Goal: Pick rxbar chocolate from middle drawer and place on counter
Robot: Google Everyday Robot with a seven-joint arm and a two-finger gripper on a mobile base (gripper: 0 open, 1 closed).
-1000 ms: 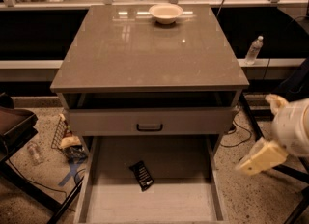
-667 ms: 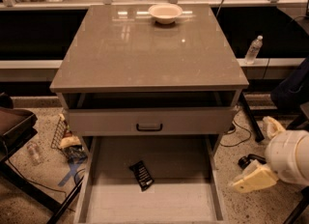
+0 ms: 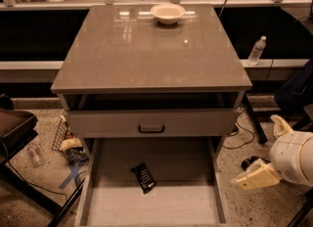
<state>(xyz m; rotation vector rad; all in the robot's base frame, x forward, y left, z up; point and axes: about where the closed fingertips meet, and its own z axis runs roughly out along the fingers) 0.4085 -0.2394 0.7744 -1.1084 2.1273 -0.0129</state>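
The rxbar chocolate is a small black wrapped bar lying flat on the floor of the middle drawer, which is pulled wide open at the bottom of the view. The counter is the glossy grey-brown top of the cabinet above it. My gripper hangs to the right of the open drawer, outside its right wall and well away from the bar. Its two cream fingers are spread apart with nothing between them.
A white bowl stands at the back of the counter. The upper drawer front with a dark handle is slightly open above the middle drawer. A water bottle stands at the right. Litter and cables lie on the floor on the left.
My gripper has dropped lower beside the drawer's right side, with most of that drop early on. The bar and drawers have not moved.
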